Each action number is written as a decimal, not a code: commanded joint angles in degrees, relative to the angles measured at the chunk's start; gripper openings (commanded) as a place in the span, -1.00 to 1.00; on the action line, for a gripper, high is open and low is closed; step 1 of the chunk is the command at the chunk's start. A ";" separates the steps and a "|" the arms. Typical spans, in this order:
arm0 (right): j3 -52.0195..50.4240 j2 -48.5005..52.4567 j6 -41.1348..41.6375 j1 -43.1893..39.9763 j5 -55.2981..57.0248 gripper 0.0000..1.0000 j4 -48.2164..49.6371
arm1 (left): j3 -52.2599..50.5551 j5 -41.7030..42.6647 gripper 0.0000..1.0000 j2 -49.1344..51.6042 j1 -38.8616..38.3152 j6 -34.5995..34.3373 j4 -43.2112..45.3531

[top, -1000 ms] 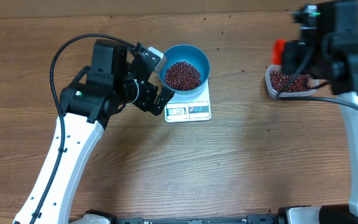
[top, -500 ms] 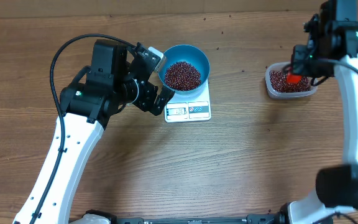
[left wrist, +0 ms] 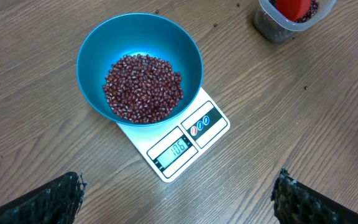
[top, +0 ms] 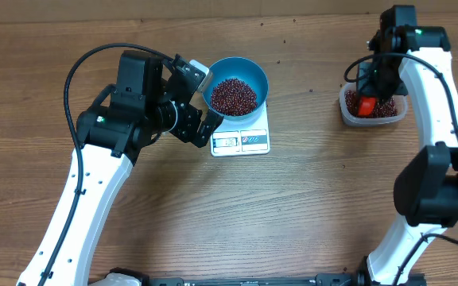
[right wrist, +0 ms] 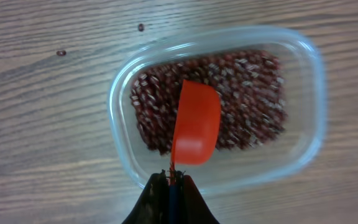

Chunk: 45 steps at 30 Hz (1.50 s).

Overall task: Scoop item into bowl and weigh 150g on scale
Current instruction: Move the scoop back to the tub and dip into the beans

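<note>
Your right end effector (right wrist: 171, 180) pinched the orange scoop (right wrist: 196, 121), its length pointing twelve o'clock over the beans (right wrist: 247, 81); left end effector (left wrist: 179, 196) gaped wide.

Surface and material notes, bench and vessels.
Entries: brown wooden table top (top: 308, 206), visible grain, matt; round light-blue bowl (left wrist: 98, 56), smooth walls, low sheen, probably plastic, though the view does not settle it; small dark red-brown beans (left wrist: 143, 87), hard-looking skins, faintly glossy, pale flecks; flat white rectangular scale (left wrist: 213, 118), smooth plastic body, shinier display window; clear rounded-rectangular plastic tub (right wrist: 303, 74), transparent, bright glints along the rim; orange-red plastic scoop (right wrist: 196, 121), smooth, satin finish; left gripper (left wrist: 178, 198), dark pads (left wrist: 300, 199), rough and knobbly, matt.
</note>
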 commanded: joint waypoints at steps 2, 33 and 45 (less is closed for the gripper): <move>-0.07 2.64 -0.31 -0.26 -6.03 -0.92 1.38 | 1.29 -0.42 0.99 -0.39 0.09 -0.83 0.26; -0.07 3.52 -16.90 -23.50 -46.23 -0.92 -5.77 | 1.31 -0.42 0.99 -0.39 0.09 -0.83 0.26; 0.00 3.50 -33.46 -27.82 -67.32 -0.92 -15.23 | 1.31 -0.42 0.99 -0.39 0.09 -0.83 0.26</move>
